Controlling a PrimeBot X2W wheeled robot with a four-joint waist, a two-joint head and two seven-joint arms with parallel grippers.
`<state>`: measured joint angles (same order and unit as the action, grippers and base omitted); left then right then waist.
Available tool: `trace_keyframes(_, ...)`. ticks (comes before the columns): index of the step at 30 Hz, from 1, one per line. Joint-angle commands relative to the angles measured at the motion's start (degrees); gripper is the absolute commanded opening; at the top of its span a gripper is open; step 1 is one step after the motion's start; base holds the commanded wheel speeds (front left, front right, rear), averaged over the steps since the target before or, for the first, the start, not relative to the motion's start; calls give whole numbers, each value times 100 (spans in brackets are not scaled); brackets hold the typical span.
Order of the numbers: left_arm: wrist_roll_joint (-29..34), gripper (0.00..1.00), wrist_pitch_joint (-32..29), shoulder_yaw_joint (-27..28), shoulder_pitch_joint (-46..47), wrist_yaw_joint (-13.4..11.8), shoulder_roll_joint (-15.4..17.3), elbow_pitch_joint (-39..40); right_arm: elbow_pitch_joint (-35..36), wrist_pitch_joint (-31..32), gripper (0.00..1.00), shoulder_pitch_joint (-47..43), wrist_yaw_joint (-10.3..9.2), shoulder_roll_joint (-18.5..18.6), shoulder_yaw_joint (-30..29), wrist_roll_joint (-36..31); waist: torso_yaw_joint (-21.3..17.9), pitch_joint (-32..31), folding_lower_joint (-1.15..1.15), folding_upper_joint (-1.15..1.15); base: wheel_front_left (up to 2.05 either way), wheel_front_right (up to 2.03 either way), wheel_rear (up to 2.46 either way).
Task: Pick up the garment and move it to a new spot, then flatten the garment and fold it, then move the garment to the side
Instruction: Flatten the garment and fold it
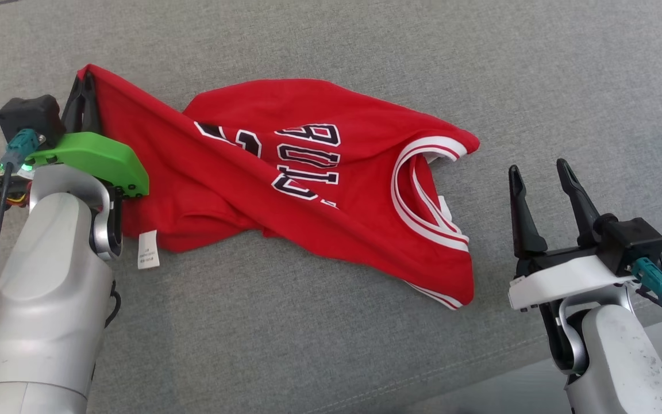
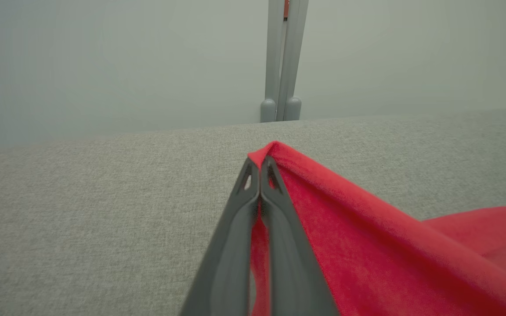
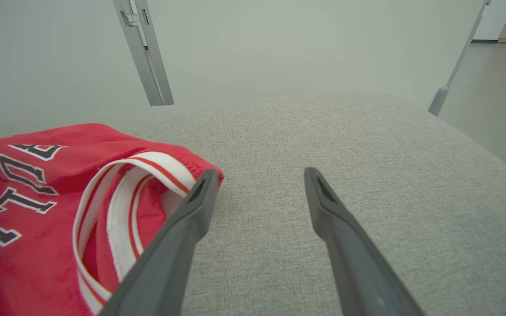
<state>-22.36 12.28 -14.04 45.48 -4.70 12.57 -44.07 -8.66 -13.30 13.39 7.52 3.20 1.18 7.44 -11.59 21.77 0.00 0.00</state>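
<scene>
At the far left of the grey padded surface (image 1: 331, 345), toward its back left corner, my left end effector (image 1: 85, 79) has its two dark fingers pressed together on one corner of a red jersey (image 1: 308, 218). In my left wrist view the end effector (image 2: 259, 163) has a small peak of red cloth (image 2: 367, 237) poking out past the tips, and more red shows in the slit between the fingers. From that pinch the cloth slopes down and away to the right as a ridge. A green cover (image 1: 92, 158) sits on the wrist behind the fingers.

The jersey lies rumpled across the middle of the surface, and a long fold runs from the pinched corner toward the near right. A small white label (image 1: 148, 250) hangs at its near left hem. Dark letters with white outlines (image 1: 308, 155) cross the chest. Further right is the neck opening (image 1: 423, 195), trimmed in white and red bands, and a white-striped edge reaches toward the front edge of the surface.

Right of the jersey, near the front right corner, my right end effector (image 1: 539, 168) has its fingers spread wide with nothing between them. In the head view it stands near the collar end of the jersey but apart from it. In my right wrist view the end effector (image 3: 260, 173) frames bare grey fabric, and the jersey (image 3: 37, 210) lies to the left, with the trimmed collar just beside the left finger (image 3: 178, 237). I cannot tell whether they touch.

Beyond the back edge stands a pale wall (image 3: 301, 44) with grey metal posts (image 3: 145, 52).
</scene>
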Motion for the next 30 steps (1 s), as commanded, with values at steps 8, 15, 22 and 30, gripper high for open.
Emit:
trace_keyframes(8, -127, 100, 259, 39, 191, 252, -205, -618, -49, -33, 100, 94, -5, 17, -23, -43, 277, -56, 0, 0, 0, 0, 0)
trace_keyframes(15, -153, 100, 290, 463, -609, 580, -447, 411, -5, 37, 100, -20, -5, 100, -182, -73, 660, -401, 0, 0, 0, 0, 0)
trace_keyframes(22, 297, 100, 286, 855, -1931, 919, -697, 1995, -60, 171, 100, -189, -5, 173, -247, -77, 943, -803, 0, 0, 0, 0, 0)
trace_keyframes(30, 576, 100, 286, 1003, -3128, 1164, -898, 2999, -218, 259, 100, -437, -6, 184, -309, -13, 1065, -1203, 0, 0, 0, 0, 0)
